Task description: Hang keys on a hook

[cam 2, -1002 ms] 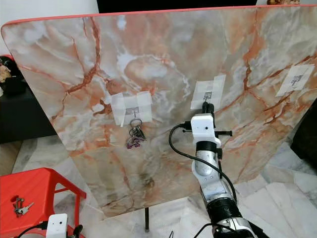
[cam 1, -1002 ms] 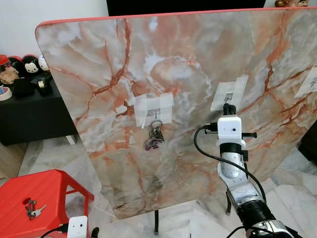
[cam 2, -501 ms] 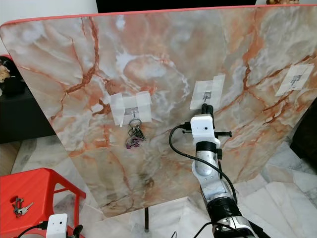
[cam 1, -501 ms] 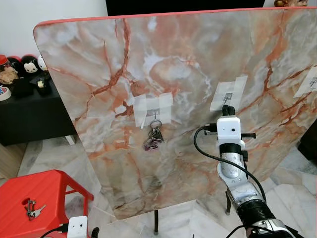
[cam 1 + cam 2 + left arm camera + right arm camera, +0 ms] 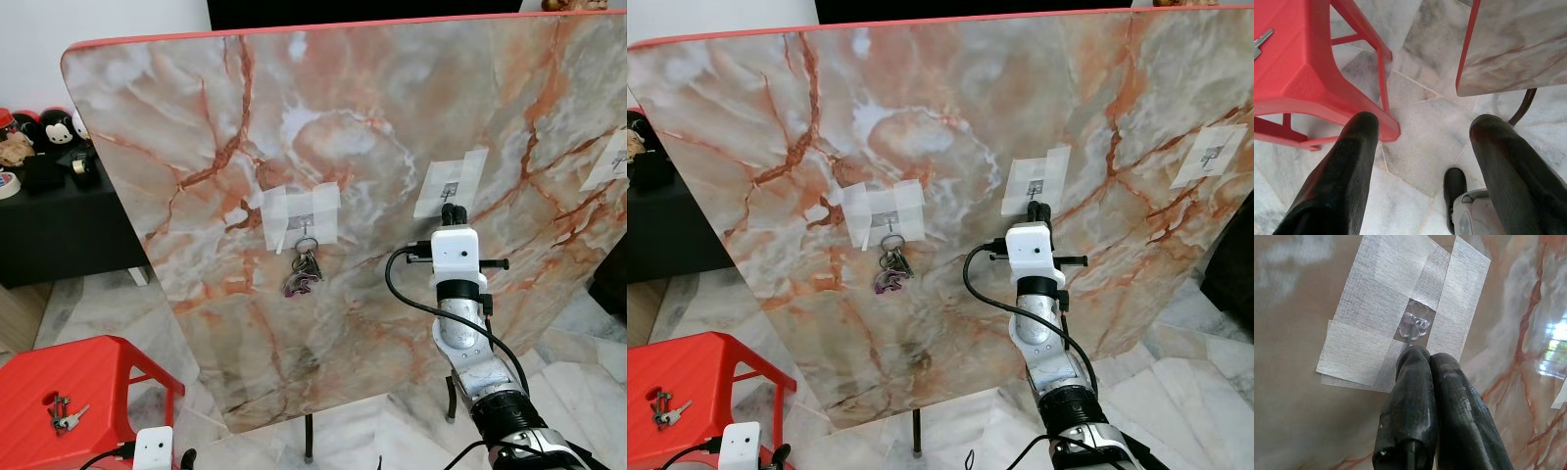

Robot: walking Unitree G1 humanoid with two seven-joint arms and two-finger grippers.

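A bunch of keys [image 5: 305,273] hangs from a small hook [image 5: 307,223] taped with white tape to an upright marble-patterned board [image 5: 196,127]. A second set of keys [image 5: 62,413] lies on top of a red plastic stool [image 5: 93,387] low at the robot's left, well apart from the board. To the right of the hanging bunch, another taped hook [image 5: 1415,326] sits on the board; the right gripper [image 5: 1422,355] is raised to it, its two black fingers pressed together with their tips just below the clear hook, nothing visible between them. The left gripper [image 5: 1422,132] hangs low beside the stool, fingers spread over the pale tiled floor [image 5: 1425,142]. A third taped hook [image 5: 1212,155] sits farther right on the board.
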